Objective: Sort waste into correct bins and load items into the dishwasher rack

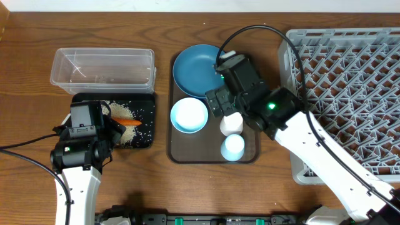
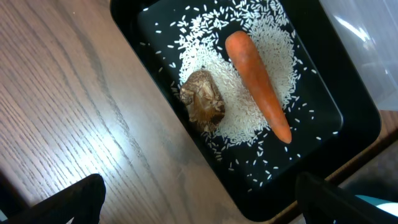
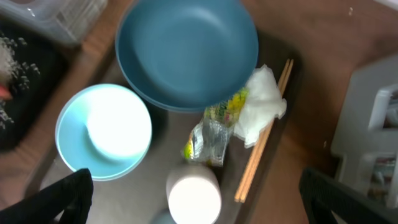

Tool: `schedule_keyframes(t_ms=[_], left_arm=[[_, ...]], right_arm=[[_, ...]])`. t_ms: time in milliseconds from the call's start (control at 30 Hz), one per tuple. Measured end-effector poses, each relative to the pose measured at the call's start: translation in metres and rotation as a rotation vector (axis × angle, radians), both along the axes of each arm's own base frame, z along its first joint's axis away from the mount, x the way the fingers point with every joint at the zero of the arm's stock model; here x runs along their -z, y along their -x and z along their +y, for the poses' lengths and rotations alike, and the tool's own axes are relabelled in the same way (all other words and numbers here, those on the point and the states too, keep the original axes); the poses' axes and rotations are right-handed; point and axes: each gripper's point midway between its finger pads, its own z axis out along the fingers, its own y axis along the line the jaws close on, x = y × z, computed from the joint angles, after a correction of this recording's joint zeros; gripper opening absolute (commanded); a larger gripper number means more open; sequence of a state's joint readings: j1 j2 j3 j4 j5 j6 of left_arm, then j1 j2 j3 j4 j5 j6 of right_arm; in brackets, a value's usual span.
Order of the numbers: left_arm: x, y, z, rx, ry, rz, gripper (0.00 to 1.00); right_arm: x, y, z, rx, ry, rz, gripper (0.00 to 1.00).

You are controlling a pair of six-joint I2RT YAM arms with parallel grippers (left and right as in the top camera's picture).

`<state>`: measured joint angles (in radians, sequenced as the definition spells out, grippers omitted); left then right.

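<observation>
Orange carrot (image 2: pixel 260 93) lies on rice (image 2: pixel 229 115), apart from left fingers (image 2: pixel 78 200).

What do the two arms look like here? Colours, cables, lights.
Both arms match: white tubular links, black blocky joint and wrist housings. The left arm and right arm each show a small green light on a black joint, and a thin black cable loops off each. The left gripper and right gripper have dark, matte black fingers. No markings readable.

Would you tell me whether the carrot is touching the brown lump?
Apart. The left wrist view shows a strip of white rice lying between the carrot and the brown lump.
</observation>
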<state>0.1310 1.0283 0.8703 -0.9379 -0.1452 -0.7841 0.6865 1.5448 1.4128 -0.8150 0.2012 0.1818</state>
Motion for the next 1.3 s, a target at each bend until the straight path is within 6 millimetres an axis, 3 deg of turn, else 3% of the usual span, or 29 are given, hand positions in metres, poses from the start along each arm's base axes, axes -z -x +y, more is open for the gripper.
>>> schedule_keyframes(t_ms=[233, 400, 700, 833, 1100, 1200, 1300], left_arm=[[0.0, 0.0, 0.0, 0.0, 0.0, 0.0, 0.98], [0.0, 0.0, 0.0, 0.0, 0.0, 0.0, 0.98], [0.0, 0.0, 0.0, 0.0, 0.0, 0.0, 0.98], [0.0, 0.0, 0.0, 0.0, 0.0, 0.0, 0.98], [0.0, 0.0, 0.0, 0.0, 0.0, 0.0, 0.98], [0.0, 0.0, 0.0, 0.0, 0.0, 0.0, 0.98], [0.0, 0.0, 0.0, 0.0, 0.0, 0.0, 0.98]], right_arm=[[0.022, 0.018, -0.013, 0.053, 0.043, 0.118, 0.99], [0.039, 0.028, -0.008, 0.056, 0.027, 0.208, 0.99], [0.112, 0.042, -0.004, 0.054, 0.103, 0.405, 0.99], [0.132, 0.042, -0.005, 0.071, 0.136, 0.44, 0.99], [0.147, 0.04, -0.012, 0.123, 0.177, 0.454, 0.98], [0.147, 0.039, -0.012, 0.126, 0.178, 0.453, 0.82], [0.147, 0.039, -0.013, 0.136, 0.178, 0.452, 0.8]])
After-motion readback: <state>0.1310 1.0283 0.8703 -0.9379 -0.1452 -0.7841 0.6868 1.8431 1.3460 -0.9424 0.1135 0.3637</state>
